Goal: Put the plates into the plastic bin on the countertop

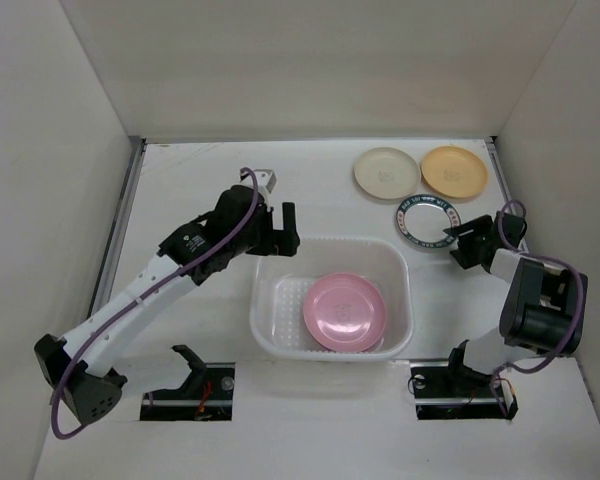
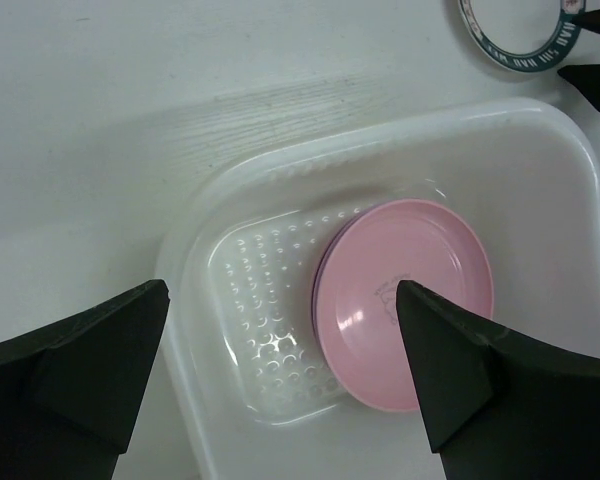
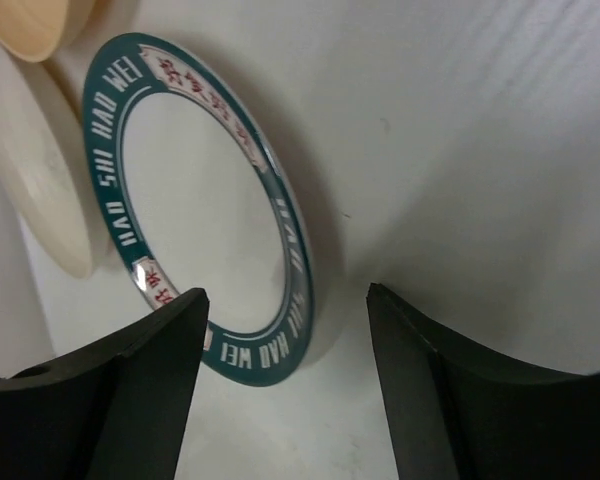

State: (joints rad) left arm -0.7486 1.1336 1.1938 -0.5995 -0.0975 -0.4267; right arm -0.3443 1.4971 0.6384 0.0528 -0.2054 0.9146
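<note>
The plastic bin (image 1: 270, 325) stands mid-countertop. A pink plate (image 1: 345, 311) lies in its right half, and in the left wrist view (image 2: 405, 300) a purple edge (image 2: 321, 285) shows under it. My left gripper (image 1: 280, 235) is open and empty, above the bin's far-left rim (image 2: 210, 210). A white plate with a teal lettered rim (image 1: 426, 217) lies right of the bin. My right gripper (image 1: 458, 245) is open, low at that plate's near-right edge (image 3: 195, 210), with one finger on each side of the rim. A cream plate (image 1: 386, 172) and an orange-yellow plate (image 1: 454, 171) lie behind it.
White walls border the countertop (image 1: 180, 200) on the left, back and right. In the right wrist view the cream plate (image 3: 40, 180) and the orange-yellow plate (image 3: 30, 25) sit close beside the teal-rimmed one. The bin's perforated left half (image 2: 260, 300) holds nothing.
</note>
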